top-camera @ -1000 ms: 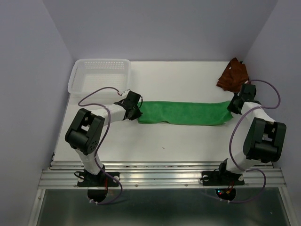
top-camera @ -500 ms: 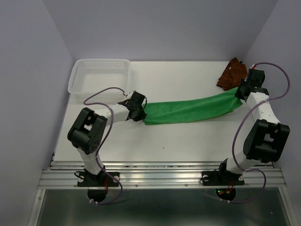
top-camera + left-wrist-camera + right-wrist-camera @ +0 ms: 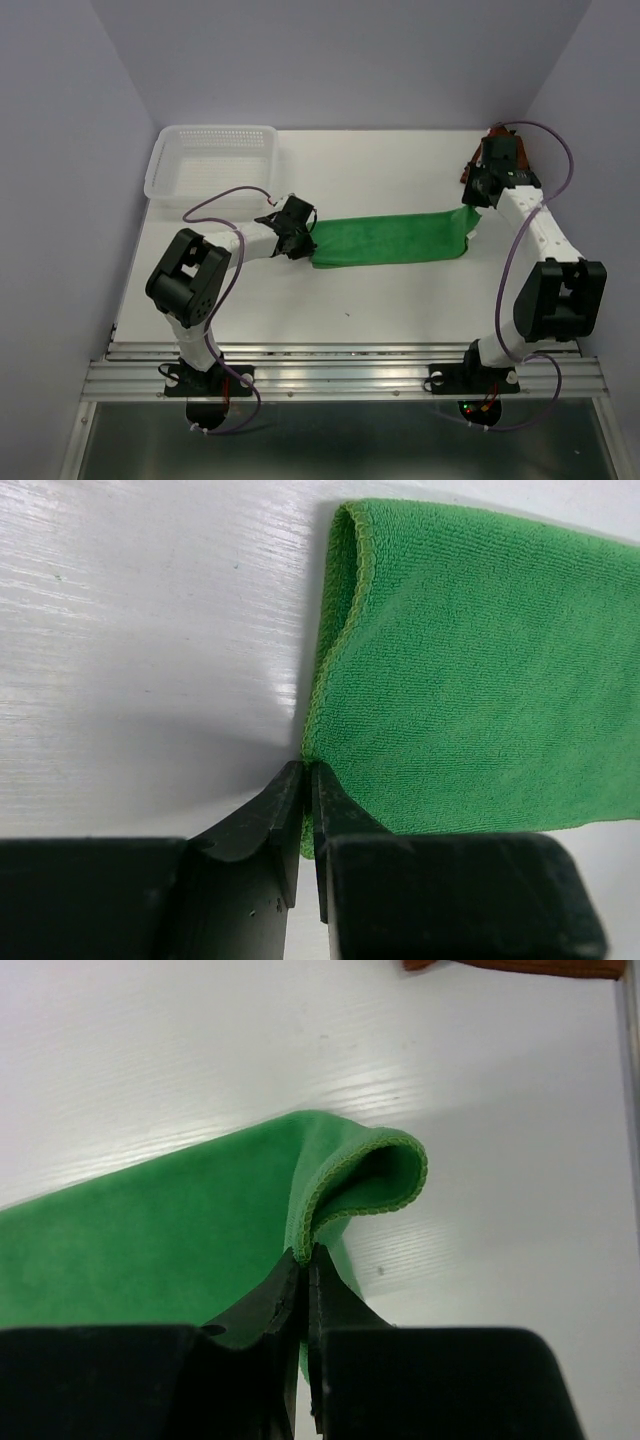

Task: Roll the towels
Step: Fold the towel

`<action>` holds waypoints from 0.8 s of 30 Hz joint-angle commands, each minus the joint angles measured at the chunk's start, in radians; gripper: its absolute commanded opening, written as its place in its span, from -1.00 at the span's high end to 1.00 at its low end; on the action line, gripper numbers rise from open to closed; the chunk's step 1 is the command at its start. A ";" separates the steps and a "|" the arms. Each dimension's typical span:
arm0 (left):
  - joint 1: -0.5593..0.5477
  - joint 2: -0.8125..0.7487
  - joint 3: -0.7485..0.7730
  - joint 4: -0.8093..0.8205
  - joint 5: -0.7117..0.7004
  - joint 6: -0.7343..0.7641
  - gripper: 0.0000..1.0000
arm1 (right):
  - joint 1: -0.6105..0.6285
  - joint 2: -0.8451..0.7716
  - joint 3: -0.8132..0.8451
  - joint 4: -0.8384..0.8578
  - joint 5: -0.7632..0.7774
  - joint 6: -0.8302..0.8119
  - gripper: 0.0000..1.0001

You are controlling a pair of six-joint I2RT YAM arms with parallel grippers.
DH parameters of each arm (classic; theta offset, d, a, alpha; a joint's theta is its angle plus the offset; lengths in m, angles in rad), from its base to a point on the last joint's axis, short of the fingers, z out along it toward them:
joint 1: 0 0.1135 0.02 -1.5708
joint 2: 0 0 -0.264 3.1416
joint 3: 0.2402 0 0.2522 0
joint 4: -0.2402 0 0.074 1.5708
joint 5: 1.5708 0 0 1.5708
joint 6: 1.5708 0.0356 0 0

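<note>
— While the green towel (image 3: pixel 390 238) is held stretched between both grippers, which step is this?
— Laying out, I judge, not rolling yet. It is a long flat strip running off to the right of the basket (image 3: pixel 210 160), a little nearer the arm bases, with no turn wound.
— And the grips?
— The left gripper (image 3: pixel 305 775) has its jaws closed on the hem at the end nearest the basket, low over the table (image 3: pixel 130 630). The right gripper (image 3: pixel 305 1260) is pinched on the end farthest from the basket, where the hem curls into a small loop.
— Is that end lifted?
— Yes, well clear of the table.
— The arms?
— The left is folded at the elbow. The right reaches out long, its wrist close by the rust towel (image 3: pixel 520 966), which lies well apart from the basket.
— Next?
— Fold the lifted end back over the strip toward the left, then work one end into a tight first turn.
</note>
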 commanded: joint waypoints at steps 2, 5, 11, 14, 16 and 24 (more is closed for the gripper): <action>-0.006 -0.013 0.018 0.010 -0.009 -0.002 0.59 | 0.110 0.010 0.088 -0.090 0.012 0.076 0.99; -0.004 -0.016 0.019 0.015 -0.015 0.001 0.59 | 0.160 0.019 0.097 -0.099 -0.023 0.125 0.99; -0.004 -0.028 0.016 0.022 -0.015 0.007 0.59 | 0.275 0.050 0.146 -0.105 -0.063 0.174 0.99; -0.006 -0.036 0.010 0.027 -0.015 0.007 0.59 | 0.331 0.076 0.169 -0.102 -0.091 0.194 0.99; -0.004 -0.043 -0.001 0.035 -0.015 0.006 0.59 | 0.363 0.091 0.196 -0.104 -0.105 0.213 0.99; -0.006 -0.060 -0.027 0.053 -0.014 0.004 0.59 | 0.483 0.163 0.267 -0.093 -0.149 0.259 0.98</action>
